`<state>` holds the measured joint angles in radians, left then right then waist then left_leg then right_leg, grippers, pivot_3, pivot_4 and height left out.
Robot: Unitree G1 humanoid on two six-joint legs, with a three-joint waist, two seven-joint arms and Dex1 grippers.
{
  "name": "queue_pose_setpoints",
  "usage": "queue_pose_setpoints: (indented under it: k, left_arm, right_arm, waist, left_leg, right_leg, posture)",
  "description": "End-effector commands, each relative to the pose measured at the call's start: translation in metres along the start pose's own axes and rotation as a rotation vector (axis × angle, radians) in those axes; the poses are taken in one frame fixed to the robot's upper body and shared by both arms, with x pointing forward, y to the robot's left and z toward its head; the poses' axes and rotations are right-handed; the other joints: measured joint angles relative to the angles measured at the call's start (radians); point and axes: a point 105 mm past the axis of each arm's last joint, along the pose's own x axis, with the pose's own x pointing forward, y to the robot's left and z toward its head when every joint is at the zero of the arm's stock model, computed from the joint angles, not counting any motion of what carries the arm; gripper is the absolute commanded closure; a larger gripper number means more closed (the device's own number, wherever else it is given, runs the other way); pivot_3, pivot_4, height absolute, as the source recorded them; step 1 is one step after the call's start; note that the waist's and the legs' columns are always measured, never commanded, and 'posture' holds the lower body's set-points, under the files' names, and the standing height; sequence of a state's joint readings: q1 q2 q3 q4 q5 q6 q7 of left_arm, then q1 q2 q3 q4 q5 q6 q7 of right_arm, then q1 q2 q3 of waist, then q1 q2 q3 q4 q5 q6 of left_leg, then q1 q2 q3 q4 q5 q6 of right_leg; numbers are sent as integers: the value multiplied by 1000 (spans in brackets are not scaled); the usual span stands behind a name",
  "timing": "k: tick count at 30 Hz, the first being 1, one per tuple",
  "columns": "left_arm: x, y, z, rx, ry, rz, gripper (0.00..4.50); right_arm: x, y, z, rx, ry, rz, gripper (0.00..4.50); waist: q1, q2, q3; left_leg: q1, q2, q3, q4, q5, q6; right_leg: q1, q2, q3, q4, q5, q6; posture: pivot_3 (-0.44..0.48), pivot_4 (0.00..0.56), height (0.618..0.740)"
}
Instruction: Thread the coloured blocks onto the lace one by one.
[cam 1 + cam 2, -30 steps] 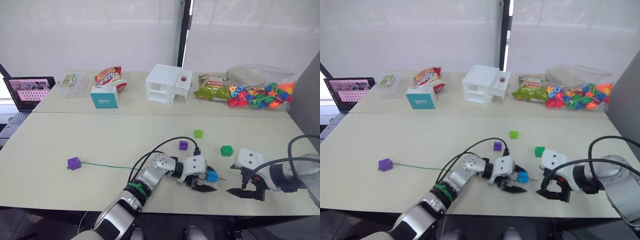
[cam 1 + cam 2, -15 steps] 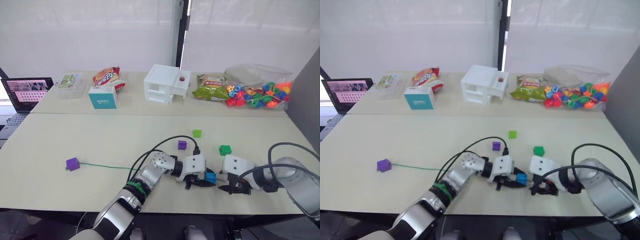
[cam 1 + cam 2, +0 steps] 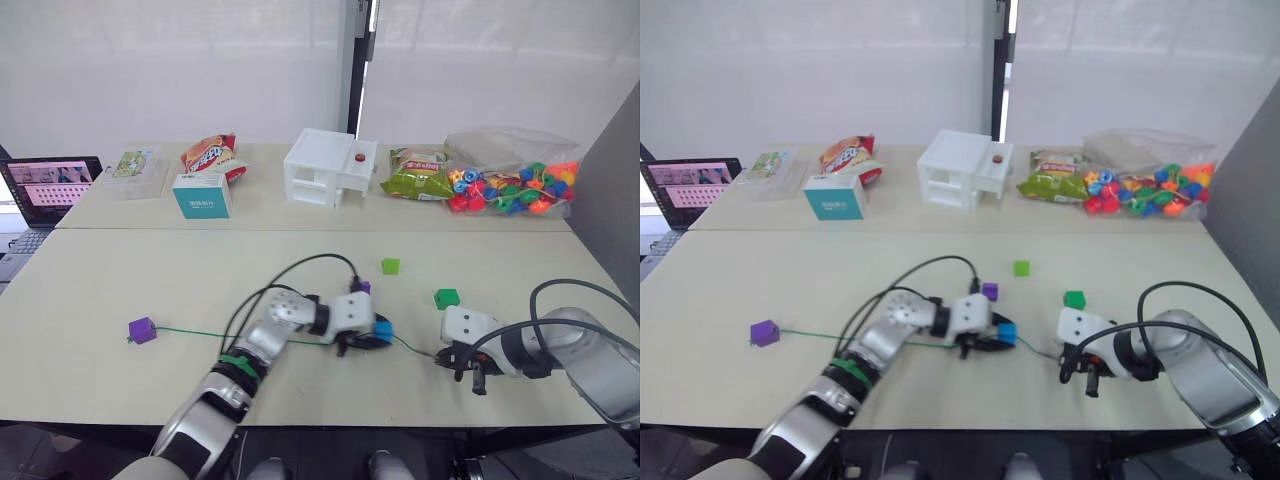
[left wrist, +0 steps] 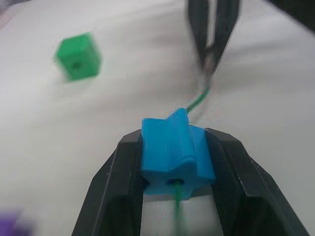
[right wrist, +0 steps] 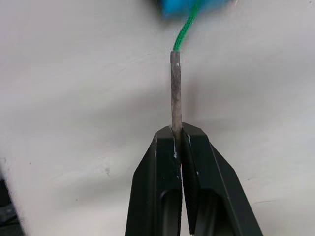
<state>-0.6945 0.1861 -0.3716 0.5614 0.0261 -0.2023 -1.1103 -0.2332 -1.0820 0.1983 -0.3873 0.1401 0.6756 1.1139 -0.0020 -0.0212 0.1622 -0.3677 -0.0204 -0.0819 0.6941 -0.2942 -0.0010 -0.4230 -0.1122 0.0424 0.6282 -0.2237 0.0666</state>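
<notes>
Left pincer (image 4: pixel 172 162): clamped on the blue block (image 4: pixel 172 152), lace (image 3: pixel 250 335) running through its hole; looked to be sliding it along.
Right pincer (image 5: pixel 178 142): pinched tight on the grey tip (image 5: pixel 175 88), likely keeping the lace taut so the block could travel.
Lace: ran across the worktop (image 3: pixel 150 270) from the tip toward 9 o'clock, ending at a purple block (image 3: pixel 141 330).
Blue block: already over the tip, held between the left pincer's fingers (image 4: pixel 118 177).
Loose blocks: second purple (image 3: pixel 989 290) at 12 o'clock of the blue block, near; light green (image 3: pixel 390 266) farther that way; dark green (image 3: pixel 446 298) at 12 o'clock of the right pincer.
Progress: two threaded by my reckoning, three left.
</notes>
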Motion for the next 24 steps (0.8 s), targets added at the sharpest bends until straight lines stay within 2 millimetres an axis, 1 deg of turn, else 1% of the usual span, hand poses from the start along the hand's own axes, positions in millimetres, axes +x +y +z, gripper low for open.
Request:
queue_pose_setpoints:
  k: [1,3,4,7,9,10,11,12,13,15,16,18,19,20,23,24]
  left_arm:
    - [-29,1,-1,-18,-25,37,3166]
    - [-47,-2,-8,-45,-8,61,3166]
    - [-54,-3,-10,-57,-2,76,3166]
    - [-66,-9,-11,-82,-2,88,3166]
    - [-78,-12,-11,-102,-4,105,3166]
    - [-88,-12,-12,-111,8,125,3166]
    - [-104,-14,-19,-121,46,151,3166]
    - [-116,-15,-23,-126,74,168,3166]
    - [-135,-19,-31,-145,120,188,3166]
    - [-159,-26,-38,-169,169,209,3166]
    - [-179,-31,-43,-188,207,224,3166]
    - [-202,-38,-48,-207,253,239,3166]
    - [-223,-43,-56,-221,318,252,3166]
    - [-240,-46,-61,-235,366,264,3166]
    - [-278,-55,-72,-256,503,288,3166]
    - [-296,-59,-77,-268,568,292,3166]
  right_arm:
    - [-5,-8,0,-39,13,10,4500]
    - [-4,-14,2,-49,6,10,4500]
    - [-3,-16,3,-51,0,11,4500]
    - [-2,-20,5,-62,0,16,4500]
    - [-1,-20,4,-68,6,25,4500]
    - [-2,-21,3,-71,9,29,4500]
    - [-1,-22,2,-76,11,31,4500]
    - [-1,-23,2,-79,12,32,4500]
    - [-1,-23,2,-83,11,38,4500]
    - [0,-22,3,-87,8,47,4500]
    - [1,-21,5,-91,2,52,4500]
    - [1,-21,7,-97,-5,57,4500]
    - [2,-21,10,-105,-15,62,4500]
    - [3,-21,12,-109,-22,65,4500]
    - [5,-20,18,-121,-41,73,4500]
    - [6,-19,22,-127,-53,79,4500]
  waist:
    - [-3,0,0]
    - [-7,0,0]
    - [-7,0,0]
    - [-7,0,0]
    - [-10,0,0]
    - [-11,0,0]
    - [-11,0,0]
    - [-14,0,0]
    - [-16,0,0]
    - [-22,1,0]
    - [-24,1,0]
    - [-27,1,0]
    - [-27,1,0]
    - [-27,1,0]
    - [-30,1,0]
    - [-32,1,0]
  left_leg:
    - [0,0,0,0,0,0]
    - [0,0,0,0,0,0]
    - [0,0,0,0,0,0]
    - [0,0,-1,0,0,1]
    - [0,0,-1,0,0,1]
    - [0,0,-1,0,-1,1]
    - [0,0,-1,0,-1,1]
    - [0,0,-1,0,-1,1]
    - [0,1,-1,-1,-1,1]
    - [1,2,0,-2,-1,1]
    - [2,2,0,-3,-1,1]
    - [2,2,0,-4,-1,1]
    - [3,2,0,-4,-1,1]
    - [3,2,0,-4,-1,1]
    - [5,3,1,-7,-1,1]
    - [6,3,1,-8,-1,1]
  right_leg:
    - [0,0,0,0,0,0]
    - [0,0,0,0,0,0]
    - [0,0,0,0,0,0]
    - [0,0,0,0,0,0]
    - [0,0,0,0,0,0]
    - [0,0,0,0,0,0]
    - [-1,0,0,1,0,0]
    - [-1,0,0,1,0,0]
    - [-2,0,0,1,0,0]
    - [-2,1,0,1,0,0]
    - [-2,1,0,2,0,-1]
    - [-2,1,0,1,0,-1]
    - [-2,1,0,1,0,-1]
    - [-1,1,0,1,0,-1]
    - [-1,1,0,1,0,-1]
    - [-1,1,0,1,0,-1]
  posture:
    - [0,150,740]
    - [0,150,740]
    - [0,150,740]
    - [0,150,740]
    - [0,150,740]
    - [0,150,740]
    - [0,150,740]
    - [0,150,740]
    - [0,150,740]
    - [0,150,740]
    - [0,150,740]
    - [0,150,740]
    - [0,150,740]
    - [0,150,740]
    - [0,150,740]
    - [0,150,740]
